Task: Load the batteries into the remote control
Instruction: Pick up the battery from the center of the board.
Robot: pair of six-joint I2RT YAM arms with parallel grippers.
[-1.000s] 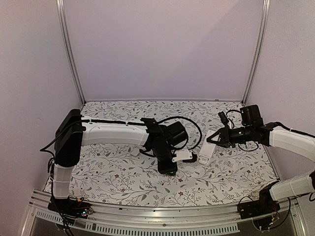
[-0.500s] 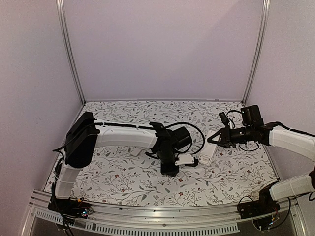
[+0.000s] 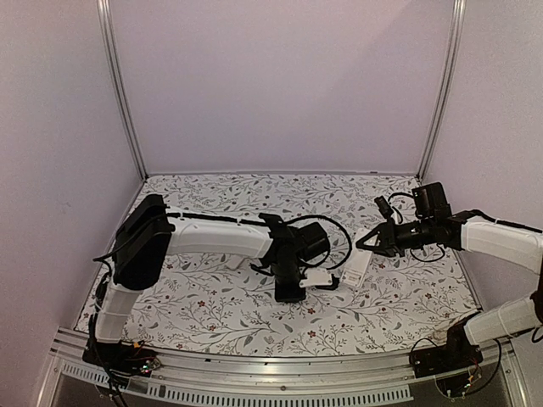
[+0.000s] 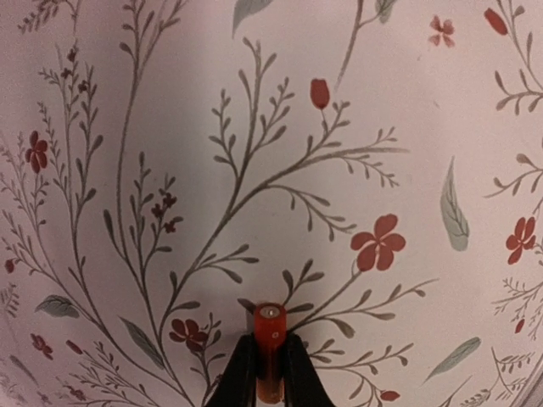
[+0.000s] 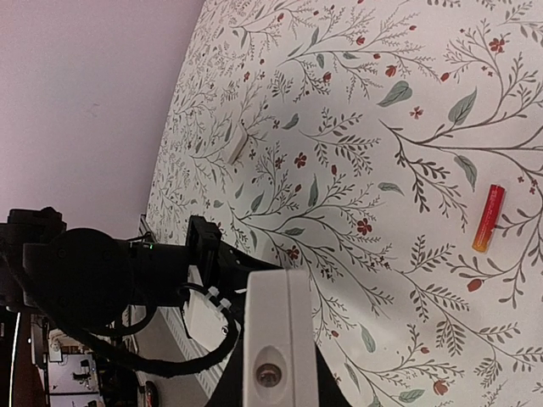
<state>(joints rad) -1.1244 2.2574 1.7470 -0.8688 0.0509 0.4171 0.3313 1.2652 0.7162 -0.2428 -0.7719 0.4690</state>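
My left gripper points down at the tablecloth in the middle of the table. In the left wrist view it is shut on an orange-red battery, held just above the cloth. A second battery lies loose on the cloth in the right wrist view. My right gripper is shut on the white remote control, which hangs tilted to the right of the left gripper. In the right wrist view the remote's end fills the space between the jaws of the right gripper.
A small white flat piece lies on the flowered tablecloth beyond the left arm. Metal posts and pale walls enclose the table on three sides. A metal rail runs along the near edge.
My left arm has lowered its gripper toward the cloth. My right gripper with the remote has barely moved.
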